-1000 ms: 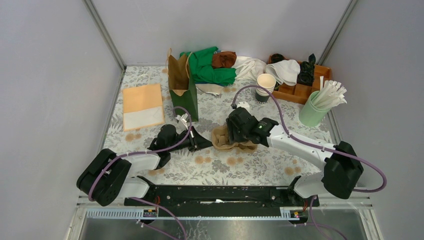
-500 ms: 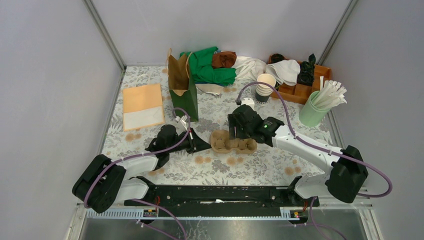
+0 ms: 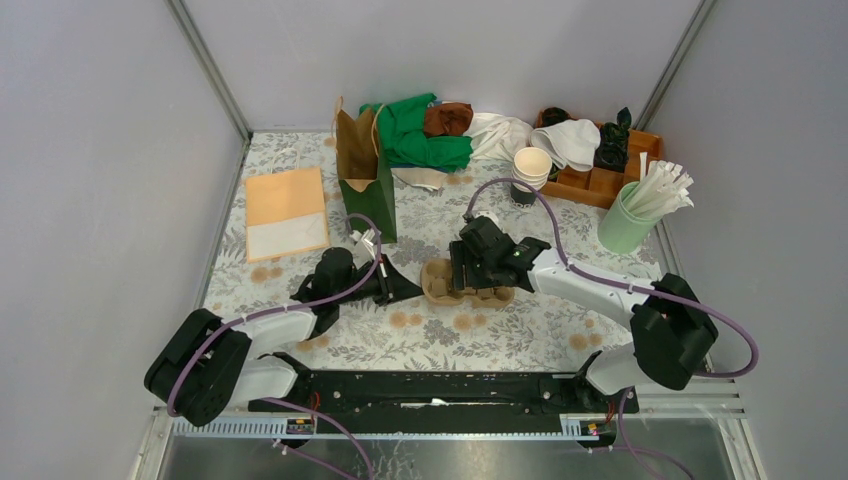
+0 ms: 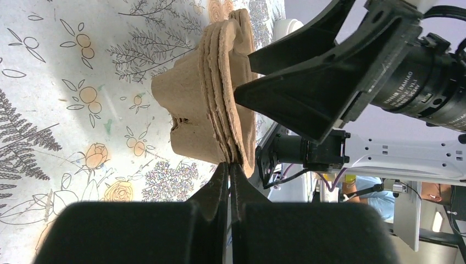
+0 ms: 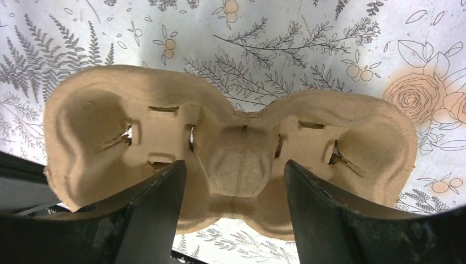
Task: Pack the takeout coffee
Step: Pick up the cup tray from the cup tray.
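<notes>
"Left fingers [image 4: 228, 190]?"
"Pinched shut on the near rim of the brown cup carrier [image 3: 437, 281], mid-frame on the desk [image 3: 440, 335]."
"Right fingers [image 3: 472, 280]?"
"Spread wide astride the carrier's middle hump, holding nothing."
"Takeout coffee [image 4: 284, 26]?"
"Mostly hidden. Only a white curve showed behind them, top centre of the left wrist view."

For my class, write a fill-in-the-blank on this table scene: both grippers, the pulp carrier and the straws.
1. The right gripper is ___, its fingers straddling the carrier.
2. The left gripper is shut on the carrier's ___.
3. The carrier has ___ cup wells.
4. The straws stand in a pale ___ cup.
Missing words: open; rim; two; green.
</notes>
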Robot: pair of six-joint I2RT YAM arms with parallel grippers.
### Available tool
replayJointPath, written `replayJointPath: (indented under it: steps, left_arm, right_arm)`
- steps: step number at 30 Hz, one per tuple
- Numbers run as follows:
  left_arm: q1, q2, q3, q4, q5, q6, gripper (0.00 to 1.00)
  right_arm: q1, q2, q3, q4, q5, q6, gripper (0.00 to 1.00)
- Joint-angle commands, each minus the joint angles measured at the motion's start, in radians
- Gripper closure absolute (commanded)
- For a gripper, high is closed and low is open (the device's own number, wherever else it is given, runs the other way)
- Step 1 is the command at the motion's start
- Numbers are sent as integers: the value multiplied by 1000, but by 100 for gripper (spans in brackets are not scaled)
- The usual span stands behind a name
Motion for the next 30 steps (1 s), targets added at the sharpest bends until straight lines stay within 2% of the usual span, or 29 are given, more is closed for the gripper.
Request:
replayJointPath:
  steps: [1,10,18,30]
  left_arm:
    - [0,-31,36,7,-13,25,100]
    - [0,-33,40,-35,-35,53,100]
    - [0,-26,54,-133,-99,124,100]
    - [0,14,83,-193,-165,178,100]
  right_arm:
    - [-19,26,-9,46,-8,22,29]
    - [-27,-20,6,20,-31,29,55]
    - [-36,-96,54,-63,-7,13,55]
    - [-64,-143,107,-131,-2,-19,54]
